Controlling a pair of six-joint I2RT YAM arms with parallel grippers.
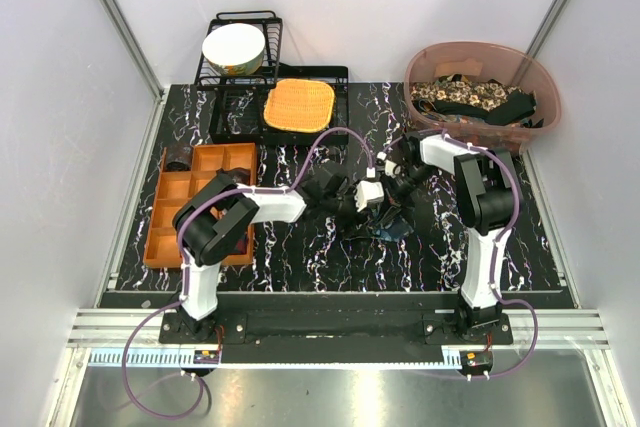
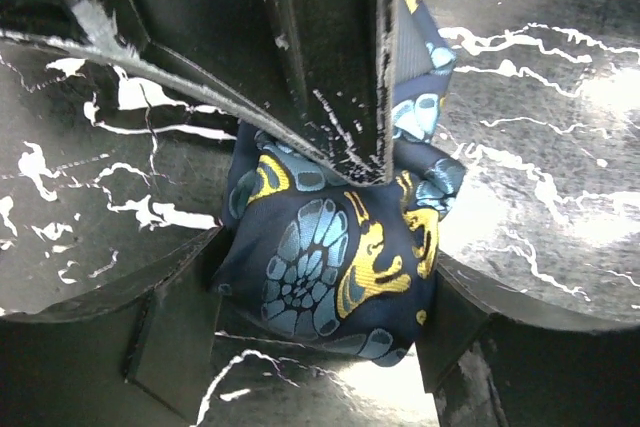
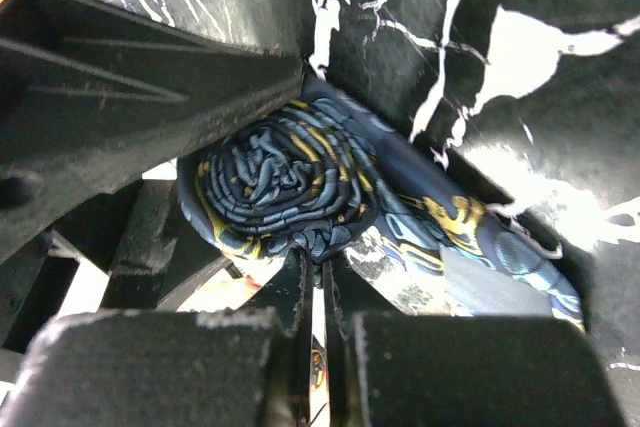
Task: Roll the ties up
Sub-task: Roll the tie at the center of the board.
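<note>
Top view: pink tub [image 1: 546,115], upper right, heaped with loose ties [image 1: 470,97]; wire rack [image 1: 222,79], upper left, carries 1 white bowl [image 1: 234,47].

Left wrist view: the blue tie [image 2: 320,247], rolled, sits centre frame on the table [image 2: 560,97], and the left gripper [image 2: 325,292] stands with jaws apart either side.

Right wrist view: right gripper [image 3: 317,277], jaws together, tips against the roll's spiral.

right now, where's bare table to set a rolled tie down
Bare marble runs along the near edge between the left arm and right arm, and right of that arm below the tie bin. Crowded: the centre, where the left gripper and right gripper meet at the blue tie, and the left with the orange tray.
</note>
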